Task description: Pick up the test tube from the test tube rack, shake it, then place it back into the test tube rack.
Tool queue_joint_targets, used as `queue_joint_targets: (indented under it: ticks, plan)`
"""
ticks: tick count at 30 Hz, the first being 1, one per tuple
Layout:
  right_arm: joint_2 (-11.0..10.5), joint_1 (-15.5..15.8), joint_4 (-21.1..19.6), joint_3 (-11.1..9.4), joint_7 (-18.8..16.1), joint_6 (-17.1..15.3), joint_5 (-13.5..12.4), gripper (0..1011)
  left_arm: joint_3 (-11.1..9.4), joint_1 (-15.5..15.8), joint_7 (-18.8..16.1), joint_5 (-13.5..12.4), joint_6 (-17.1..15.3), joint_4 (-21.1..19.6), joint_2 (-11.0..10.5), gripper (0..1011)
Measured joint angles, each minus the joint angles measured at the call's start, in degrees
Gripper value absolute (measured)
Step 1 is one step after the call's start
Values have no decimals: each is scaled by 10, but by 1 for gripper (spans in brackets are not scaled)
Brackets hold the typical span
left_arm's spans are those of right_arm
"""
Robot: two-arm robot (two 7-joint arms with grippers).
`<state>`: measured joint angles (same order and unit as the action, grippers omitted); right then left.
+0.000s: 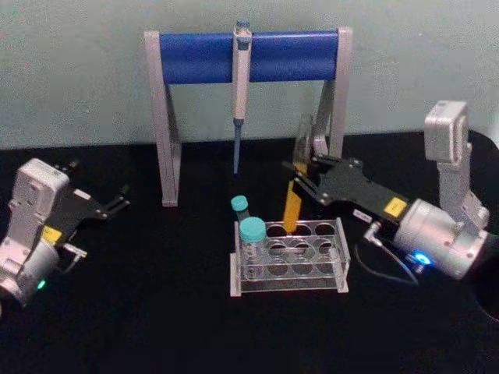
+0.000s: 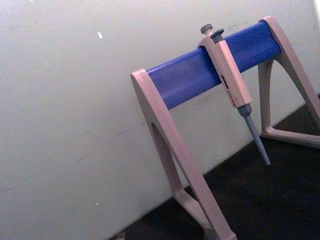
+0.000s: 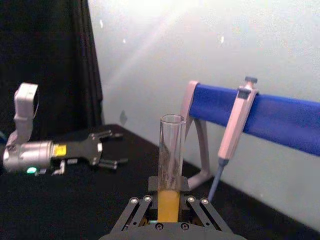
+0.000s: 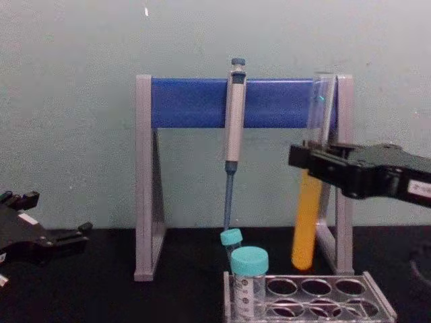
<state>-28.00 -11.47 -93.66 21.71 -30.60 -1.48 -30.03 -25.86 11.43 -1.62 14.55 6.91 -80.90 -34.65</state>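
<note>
Right gripper (image 4: 311, 157) pinches the test tube (image 4: 306, 222) near upright, bottom just above the rack (image 4: 330, 298) rear row; left gripper (image 1: 121, 199) spread, well apart.

Light: I read dim, even room light from above | glare: bright wash flaring on the pale grey-green wall (image 3: 160, 30) in right wrist view | shadows: faint on wall, lost on matte black tabletop (image 1: 156, 319)
</note>
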Motion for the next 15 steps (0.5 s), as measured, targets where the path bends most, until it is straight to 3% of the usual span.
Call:
queue_joint_targets:
  ticks: [6,15]
  plan:
    - [36,-30,46,8,29,33,11,230,0,0,0,0,0,0,0,1002]
    - [52,-38,63,-2,63,47,39,230,0,0,0,0,0,0,0,1001]
